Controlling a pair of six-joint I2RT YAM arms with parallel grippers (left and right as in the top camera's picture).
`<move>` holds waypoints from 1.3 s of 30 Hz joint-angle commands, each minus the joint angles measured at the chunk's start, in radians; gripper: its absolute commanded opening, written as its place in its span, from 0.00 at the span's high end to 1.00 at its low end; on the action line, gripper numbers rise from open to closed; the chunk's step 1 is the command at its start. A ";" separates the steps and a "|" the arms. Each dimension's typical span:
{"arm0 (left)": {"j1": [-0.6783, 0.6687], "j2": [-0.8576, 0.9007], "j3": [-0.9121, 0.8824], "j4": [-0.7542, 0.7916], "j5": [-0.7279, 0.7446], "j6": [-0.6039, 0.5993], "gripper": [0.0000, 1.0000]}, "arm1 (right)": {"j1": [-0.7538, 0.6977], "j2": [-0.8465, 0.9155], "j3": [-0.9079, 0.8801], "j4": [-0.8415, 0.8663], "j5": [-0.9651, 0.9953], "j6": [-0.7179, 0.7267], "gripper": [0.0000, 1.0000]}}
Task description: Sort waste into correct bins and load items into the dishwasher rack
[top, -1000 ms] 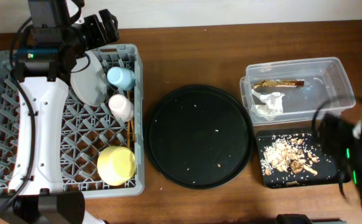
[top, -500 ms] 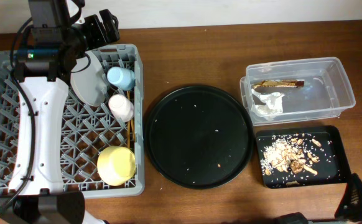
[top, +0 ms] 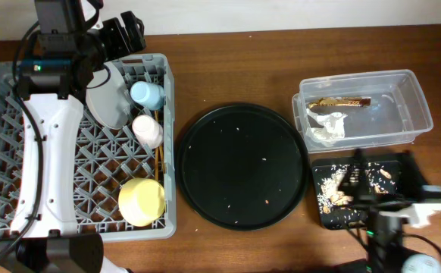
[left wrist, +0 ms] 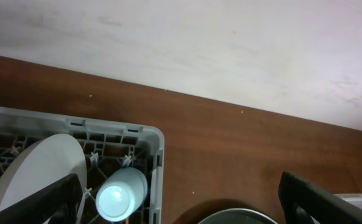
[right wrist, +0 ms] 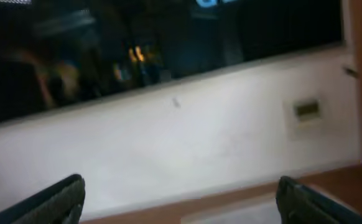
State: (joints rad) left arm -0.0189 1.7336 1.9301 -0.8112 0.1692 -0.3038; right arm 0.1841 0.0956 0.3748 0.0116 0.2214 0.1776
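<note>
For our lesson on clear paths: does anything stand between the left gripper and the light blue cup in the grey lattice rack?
Nothing visible does. From the left wrist view, the light blue cup sits uncovered ahead of the open left gripper; the pale round plate stands beside it, not across it.

At my left on the table (top: pixel 228 61), the rack (top: pixel 103 171) holds plate (top: pixel 107 98), cup (top: pixel 146 94), second cup (top: pixel 147 130) and bowl (top: pixel 142 202). Round tray (top: pixel 243 167) sits centre. At right, tub (top: pixel 402 114) holds tissue (top: pixel 328 127) and wrapper (top: pixel 342 101); before it, small tray (top: pixel 323 216) bears scraps (top: pixel 340 193).
</note>
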 commanded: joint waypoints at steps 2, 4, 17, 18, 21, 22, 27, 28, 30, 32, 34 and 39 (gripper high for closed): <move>0.004 0.002 0.004 0.002 0.010 -0.006 0.01 | -0.022 -0.093 -0.237 0.129 -0.107 -0.013 0.01; 0.004 0.002 0.004 0.002 0.010 -0.006 0.01 | -0.037 -0.092 -0.278 0.142 -0.118 -0.013 0.01; 0.004 0.002 0.004 0.002 0.010 -0.006 0.01 | -0.075 -0.092 -0.369 -0.088 -0.142 -0.055 0.01; 0.004 0.002 0.004 0.002 0.010 -0.006 0.01 | -0.075 -0.092 -0.369 -0.088 -0.153 -0.072 0.01; 0.004 0.002 0.004 0.002 0.010 -0.006 0.01 | -0.075 -0.092 -0.369 -0.091 -0.185 -0.093 0.01; 0.004 0.002 0.004 0.002 0.010 -0.006 0.01 | -0.075 -0.092 -0.369 -0.091 -0.185 -0.092 0.02; 0.004 0.002 0.004 0.002 0.010 -0.006 0.01 | -0.075 -0.092 -0.369 -0.091 -0.185 -0.092 0.01; 0.004 0.002 0.004 0.002 0.010 -0.006 0.01 | -0.075 -0.092 -0.369 -0.091 -0.185 -0.092 0.01; 0.004 0.002 0.004 0.002 0.010 -0.006 0.01 | -0.075 -0.092 -0.369 -0.091 -0.185 -0.092 0.01; 0.004 0.002 0.004 0.002 0.010 -0.006 0.01 | -0.075 -0.092 -0.369 -0.091 -0.185 -0.092 0.01; 0.004 0.002 0.004 0.002 0.010 -0.006 0.01 | -0.075 -0.092 -0.369 -0.091 -0.185 -0.092 0.01; 0.004 0.002 0.004 0.002 0.010 -0.006 0.01 | -0.075 -0.092 -0.369 -0.091 -0.185 -0.092 0.01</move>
State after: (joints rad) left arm -0.0189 1.7336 1.9301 -0.8108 0.1692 -0.3038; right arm 0.1139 0.0139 0.0120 -0.0719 0.0498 0.0933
